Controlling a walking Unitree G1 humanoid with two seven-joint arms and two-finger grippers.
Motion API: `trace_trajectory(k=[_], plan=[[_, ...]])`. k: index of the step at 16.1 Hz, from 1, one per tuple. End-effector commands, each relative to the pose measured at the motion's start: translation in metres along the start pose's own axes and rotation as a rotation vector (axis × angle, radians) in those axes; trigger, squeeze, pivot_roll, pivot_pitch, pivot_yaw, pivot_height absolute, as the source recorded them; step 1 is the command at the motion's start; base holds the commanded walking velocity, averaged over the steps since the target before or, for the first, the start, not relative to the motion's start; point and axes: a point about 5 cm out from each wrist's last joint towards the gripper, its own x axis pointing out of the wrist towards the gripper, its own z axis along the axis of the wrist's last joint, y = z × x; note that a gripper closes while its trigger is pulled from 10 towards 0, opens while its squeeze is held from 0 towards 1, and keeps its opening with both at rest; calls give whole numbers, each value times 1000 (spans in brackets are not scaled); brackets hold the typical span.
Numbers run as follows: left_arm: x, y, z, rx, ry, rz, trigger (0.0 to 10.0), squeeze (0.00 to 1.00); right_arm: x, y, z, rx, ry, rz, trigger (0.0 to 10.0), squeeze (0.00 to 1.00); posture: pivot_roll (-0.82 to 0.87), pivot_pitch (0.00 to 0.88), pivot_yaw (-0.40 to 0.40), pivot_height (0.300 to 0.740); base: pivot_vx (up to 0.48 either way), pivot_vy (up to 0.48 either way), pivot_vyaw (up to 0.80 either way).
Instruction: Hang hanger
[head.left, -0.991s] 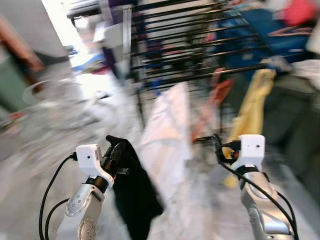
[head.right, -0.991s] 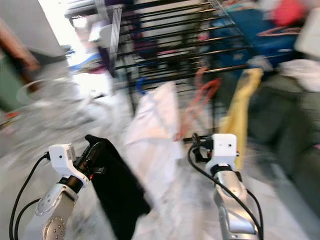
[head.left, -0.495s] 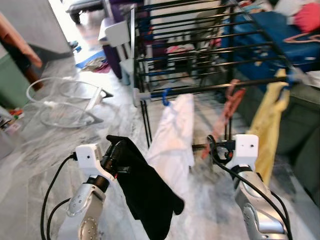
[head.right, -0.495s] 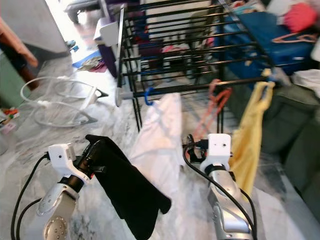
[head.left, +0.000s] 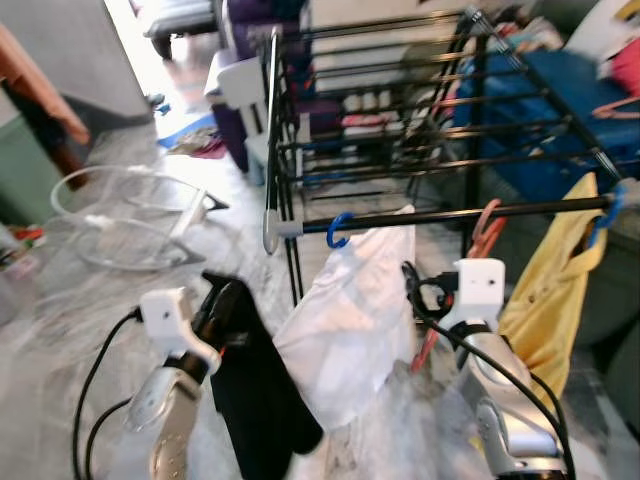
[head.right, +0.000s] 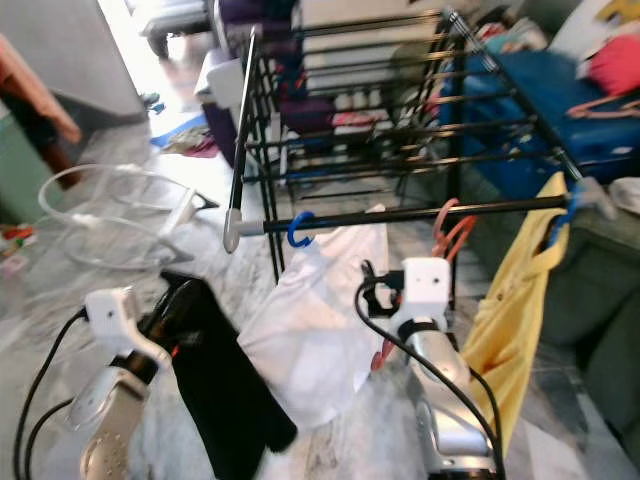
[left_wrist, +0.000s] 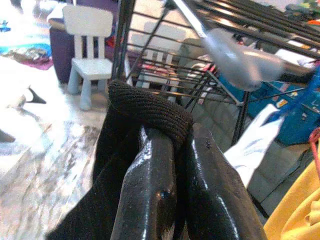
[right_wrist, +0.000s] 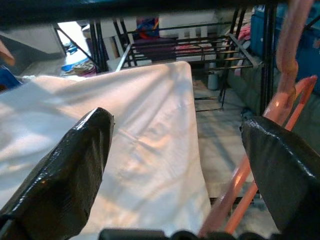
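At far left a white hoop stand (head.left: 120, 215) lies on the marble floor (head.left: 60, 330), softened by blur. The left gripper (head.left: 222, 305) is clamped on a black garment (head.left: 255, 400) that drapes over its fingers (left_wrist: 150, 195) and hangs down; any hanger inside the cloth is hidden, so I cannot tell if there is one. Behind stands the black rack (head.left: 400, 130), with a small white chair (left_wrist: 90, 45) past its far end. On the rack's front bar (head.left: 470, 213) a blue hook (head.left: 338, 230) carries a white shirt (head.left: 350, 320). Next along, a pink hanger (head.right: 445, 235) hangs empty from the same bar, its lower half hidden behind the right arm. The right gripper (right_wrist: 180, 165) is spread wide, the shirt before one finger and the pink hanger beside the other, touching neither as far as I can see. At far right a yellow garment (head.left: 555, 290) hangs from a second blue hook (head.left: 603, 222), its lower part cut off behind the arm.

Against half a second ago, the whole scene sits lower and nearer: the camera has shifted. The black garment now hangs straighter.
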Motion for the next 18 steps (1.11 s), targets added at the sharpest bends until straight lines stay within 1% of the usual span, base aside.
trace_trajectory(k=[1, 6, 7, 8, 9, 10, 11, 12, 13, 15, 17, 18], plan=[[0, -1, 7, 21, -30, -14, 10000, 0, 1, -1, 0, 6, 5, -7, 10000, 0, -129, 0, 120, 740, 0, 0, 0], [1, -1, 7, 30, -26, -24, 10000, 0, 4, 1, -7, 48, 59, -15, 10000, 0, -126, 0, 121, 740, 0, 0, 0], [1, -1, 7, 32, -22, -30, 10000, 0, 7, 3, -13, 68, 103, -10, 10000, 0, -127, 0, 128, 740, 0, 0, 0], [2, -1, 6, 33, -18, -34, 10000, 0, 9, 3, -16, 80, 123, -9, 10000, 0, -127, 0, 128, 740, 0, 0, 0], [3, -3, 6, 34, -12, -46, 10000, 0, 16, 6, -20, 72, 162, 9, 10000, 0, -128, 0, 138, 740, 0, 0, 0], [4, -5, 5, 31, -5, -60, 10000, 0, 25, 8, -24, 89, 194, 18, 10000, 0, -128, 0, 142, 740, 0, 0, 0], [5, -5, 5, 31, -2, -63, 10000, 0, 28, 11, -27, 88, 219, 36, 10000, 0, -128, 0, 142, 740, 0, 0, 0], [5, -6, 4, 30, 2, -69, 10000, 0, 33, 14, -30, 107, 237, 38, 10000, 0, -130, 0, 146, 740, 0, 0, 0], [6, -7, 4, 30, 6, -75, 10000, 0, 37, 20, -34, 121, 259, 53, 10000, 0, -133, 0, 148, 740, 0, 0, 0], [7, -9, 3, 30, 10, -84, 10000, 0, 41, 29, -36, 122, 271, 66, 10000, 0, -125, 0, 143, 740, 0, 0, 0], [7, -9, 3, 29, 8, -82, 10000, 0, 40, 23, -39, 105, 286, 30, 10000, 0, -122, 0, 140, 740, 0, 0, 0], [7, -9, 3, 28, 8, -81, 10000, 0, 38, 15, -42, 96, 291, -2, 10000, 0, -122, 0, 141, 740, 0, 0, 0]])
